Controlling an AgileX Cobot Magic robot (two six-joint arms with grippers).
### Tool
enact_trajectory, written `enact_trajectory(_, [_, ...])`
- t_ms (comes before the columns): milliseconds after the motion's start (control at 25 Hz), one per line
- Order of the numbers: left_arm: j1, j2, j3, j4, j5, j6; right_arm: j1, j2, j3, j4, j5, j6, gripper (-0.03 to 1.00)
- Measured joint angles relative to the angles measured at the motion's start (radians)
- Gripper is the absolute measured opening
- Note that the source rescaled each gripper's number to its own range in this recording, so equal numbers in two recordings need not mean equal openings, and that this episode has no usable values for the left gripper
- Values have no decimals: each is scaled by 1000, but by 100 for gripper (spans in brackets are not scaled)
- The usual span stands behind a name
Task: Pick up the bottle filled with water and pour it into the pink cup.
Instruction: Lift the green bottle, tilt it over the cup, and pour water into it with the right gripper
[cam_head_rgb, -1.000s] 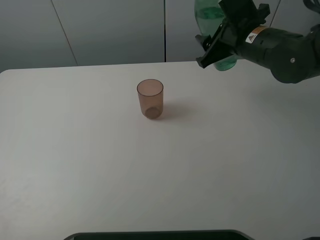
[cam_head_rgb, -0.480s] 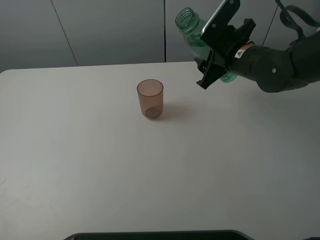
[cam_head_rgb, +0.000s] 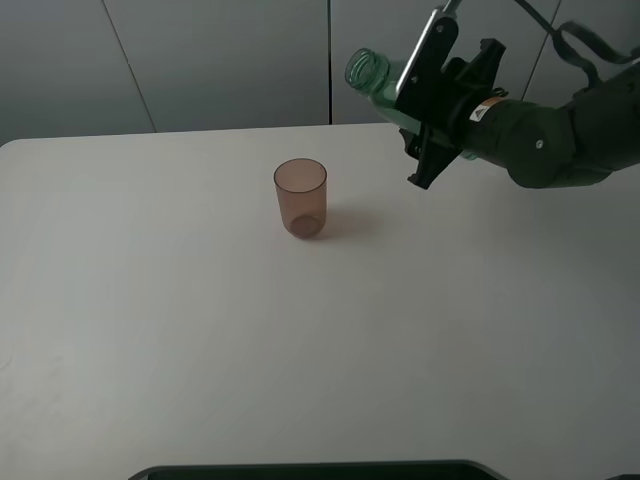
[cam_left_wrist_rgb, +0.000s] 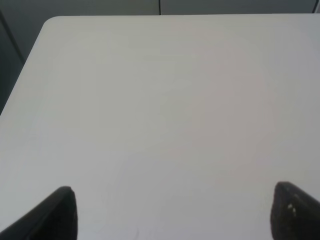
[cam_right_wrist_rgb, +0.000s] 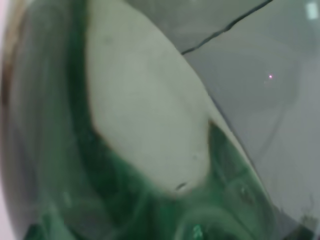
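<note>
The pink cup (cam_head_rgb: 300, 197) stands upright on the white table (cam_head_rgb: 200, 330), left of centre at the back. My right gripper (cam_head_rgb: 432, 108) is shut on the green bottle (cam_head_rgb: 375, 77) and holds it in the air, up and to the right of the cup. The bottle is tilted with its open neck pointing left toward the cup. In the right wrist view the bottle (cam_right_wrist_rgb: 125, 150) fills the frame, blurred green. My left gripper (cam_left_wrist_rgb: 172, 212) is open and empty over bare table; only its two fingertips (cam_left_wrist_rgb: 60, 207) show.
A grey panelled wall (cam_head_rgb: 200, 60) runs behind the table's far edge. A dark strip (cam_head_rgb: 320, 470) lies along the near edge in the exterior view.
My right gripper has tipped the bottle further and carried it lower, so its neck now points toward the cup. The cup and the left gripper have not moved.
</note>
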Motion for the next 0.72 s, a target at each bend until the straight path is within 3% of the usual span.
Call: enact_trajectory(720, [0, 0, 0, 0, 0, 0, 1, 76, -105, 42, 10, -234, 0])
